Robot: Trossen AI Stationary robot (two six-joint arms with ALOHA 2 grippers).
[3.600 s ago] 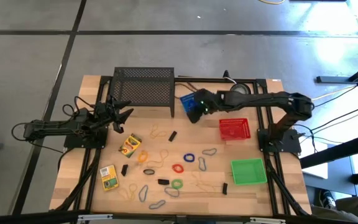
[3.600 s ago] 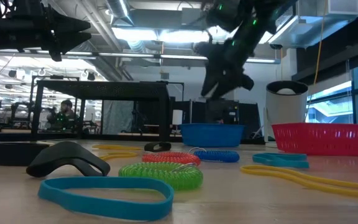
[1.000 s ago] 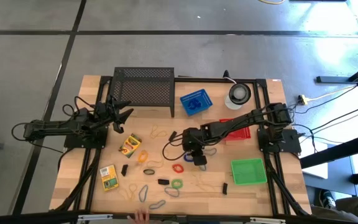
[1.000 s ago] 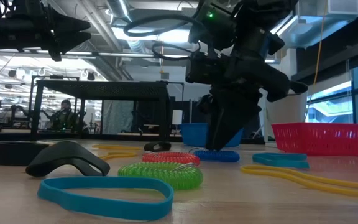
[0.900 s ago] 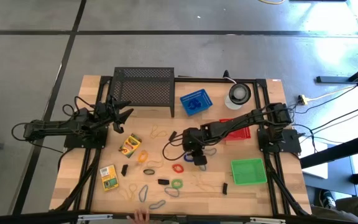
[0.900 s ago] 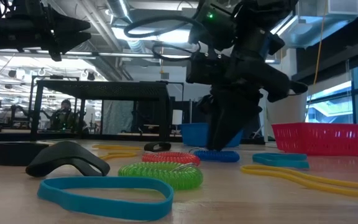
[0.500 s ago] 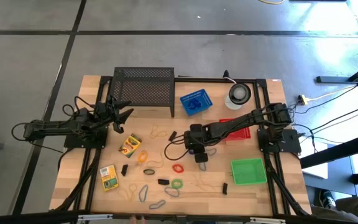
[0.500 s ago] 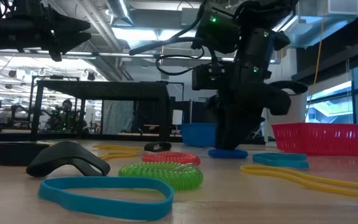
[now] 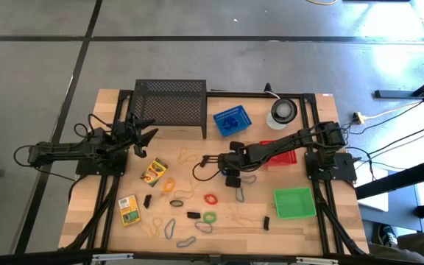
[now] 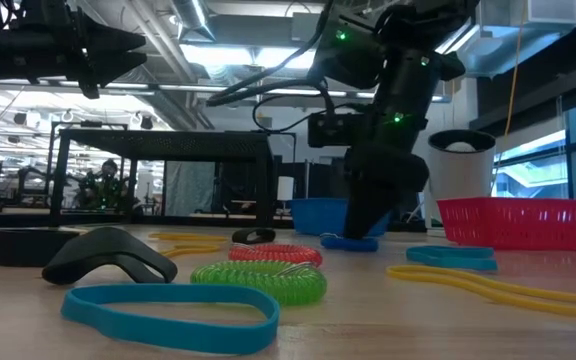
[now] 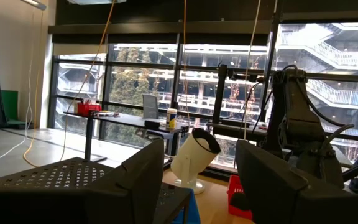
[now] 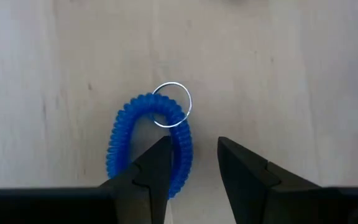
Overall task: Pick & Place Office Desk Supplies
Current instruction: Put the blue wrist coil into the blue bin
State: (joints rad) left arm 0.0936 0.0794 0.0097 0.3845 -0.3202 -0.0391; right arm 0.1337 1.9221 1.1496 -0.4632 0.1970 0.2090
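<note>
Right gripper (image 12: 191, 163): over mid-table, pointing down at a blue coil wrist band (image 12: 148, 146) that carries a small metal split ring (image 12: 172, 104). One finger (image 12: 151, 165) overlaps a side of the coil; the other stands clear of it. Fingers part-closed. Whether the coil is actually pinched cannot be told; the low view shows it still lying on the wood.

Left gripper (image 9: 140, 134): parked at the table's left side beside the black wire-mesh rack (image 9: 169, 107), fingers part-open, nothing between them.

Coil location: near the table's middle, well to the front-left of the red basket (image 9: 284, 156), with the blue basket (image 9: 231, 121) farther back.

Other supplies: red coil (image 9: 210, 199), green coil (image 9: 209, 217), two crayon boxes (image 9: 153, 172), loose bands and clips scattered on the table.

Risk one: a hold on a single strand is shallow; the springy coil could slip out on lifting.

Risk two: the dangling loop or ring could catch a basket rim during transfer.
</note>
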